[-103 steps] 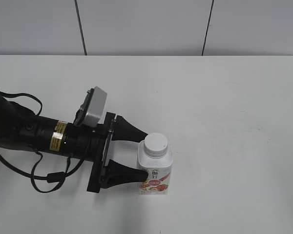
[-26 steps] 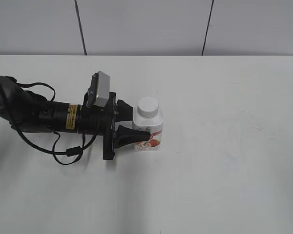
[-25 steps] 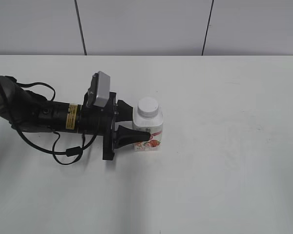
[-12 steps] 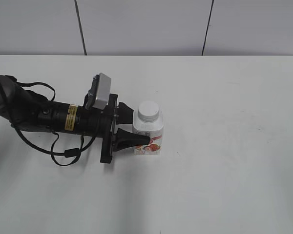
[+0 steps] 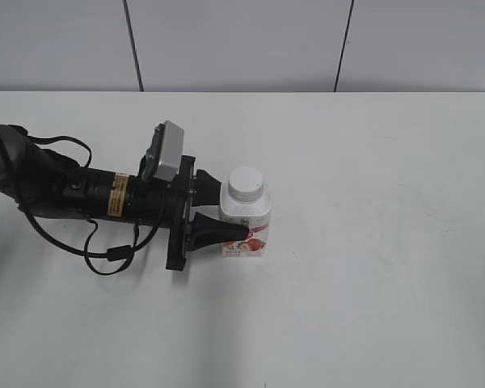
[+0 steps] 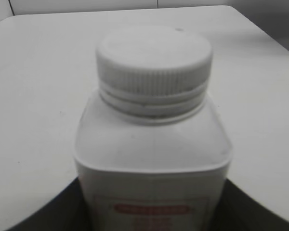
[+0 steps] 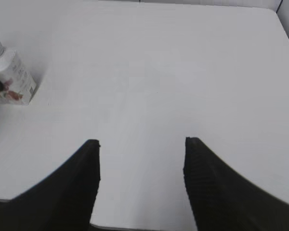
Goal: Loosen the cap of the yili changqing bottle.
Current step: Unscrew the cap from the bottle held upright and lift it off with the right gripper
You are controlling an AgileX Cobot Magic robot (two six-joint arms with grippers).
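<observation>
The yili changqing bottle (image 5: 246, 220) stands upright on the white table, with its strawberry label toward the front. Its ribbed white cap (image 5: 246, 183) sits on the neck. My left gripper (image 5: 231, 212) comes in from the left and is shut on the bottle's body, one black finger on each side. In the left wrist view the cap (image 6: 154, 60) and bottle (image 6: 151, 144) fill the frame between the fingers of the left gripper (image 6: 153, 211). My right gripper (image 7: 142, 142) is open and empty, far from the bottle (image 7: 12, 77), and is out of the exterior view.
The white table (image 5: 372, 242) runs to a grey panelled wall (image 5: 242, 44) at the back. The left arm's black cables (image 5: 105, 250) loop above the table at the left. The table's near edge (image 7: 135, 226) shows below the right gripper.
Since four seconds ago my left gripper has shut on the bottle and moved it toward the back and a little left. In the last half second nothing has visibly moved.
</observation>
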